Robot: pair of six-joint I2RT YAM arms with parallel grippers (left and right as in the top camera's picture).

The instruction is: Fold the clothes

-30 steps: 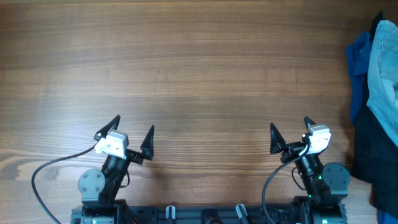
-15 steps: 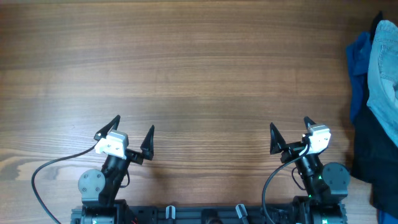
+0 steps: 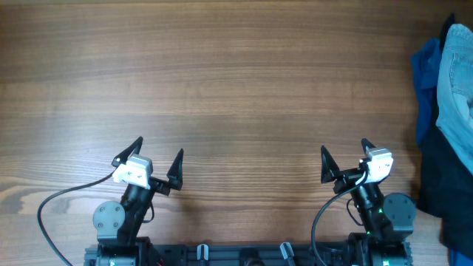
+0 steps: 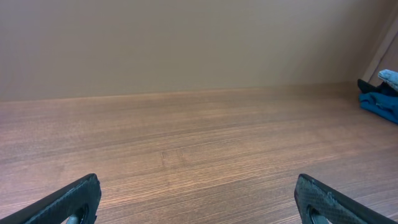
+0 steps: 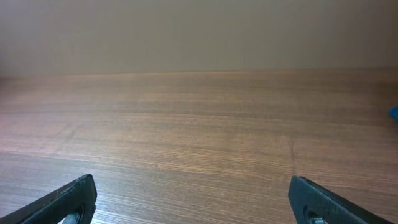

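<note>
The light blue faded denim shorts [image 3: 456, 81] lie crumpled in a pile at the table's far right edge, partly cut off by the frame. A sliver of them shows at the right edge of the left wrist view [image 4: 389, 77]. My left gripper [image 3: 157, 155] is open and empty near the front left of the table. My right gripper [image 3: 345, 157] is open and empty near the front right, well to the left of the pile. Both wrist views show wide-open fingers [image 4: 199, 199] [image 5: 199, 199] over bare wood.
A bright royal-blue cloth [image 3: 426, 74] lies under the shorts' left side and also shows in the left wrist view [image 4: 379, 102]. A dark navy cloth [image 3: 443, 181] lies below them at the right edge. A plain wall stands behind the wooden table [image 3: 222, 89].
</note>
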